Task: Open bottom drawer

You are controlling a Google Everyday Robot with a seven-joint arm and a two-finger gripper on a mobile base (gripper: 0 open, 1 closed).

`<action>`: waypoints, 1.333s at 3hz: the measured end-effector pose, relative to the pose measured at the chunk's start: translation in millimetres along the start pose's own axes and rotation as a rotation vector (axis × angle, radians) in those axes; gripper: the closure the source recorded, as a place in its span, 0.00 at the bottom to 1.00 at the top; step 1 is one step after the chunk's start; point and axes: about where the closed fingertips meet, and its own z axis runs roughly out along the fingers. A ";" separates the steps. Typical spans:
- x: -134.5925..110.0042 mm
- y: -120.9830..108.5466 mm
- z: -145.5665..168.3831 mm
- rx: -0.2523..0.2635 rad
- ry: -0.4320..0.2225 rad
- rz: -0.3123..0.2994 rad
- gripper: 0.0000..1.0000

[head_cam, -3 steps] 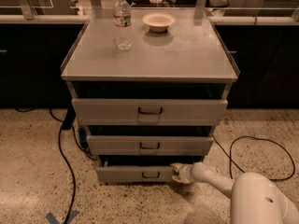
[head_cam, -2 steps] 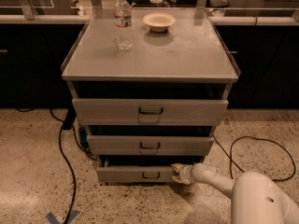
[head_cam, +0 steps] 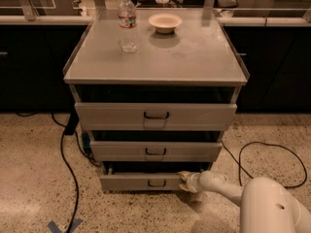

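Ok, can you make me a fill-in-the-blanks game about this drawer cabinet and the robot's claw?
The cabinet has ___ drawers.
On top, the water bottle stands left of the ___.
The claw is down at the bottom drawer, to the ___ of its handle.
Missing words: three; bowl; right.
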 end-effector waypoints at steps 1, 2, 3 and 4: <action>0.2 6.9 -3.8 -0.006 0.005 0.003 1.00; -2.1 5.3 -5.5 -0.006 0.005 0.003 1.00; 2.4 4.2 -11.2 0.001 0.019 0.005 1.00; 7.6 5.6 -17.6 0.005 0.034 0.005 1.00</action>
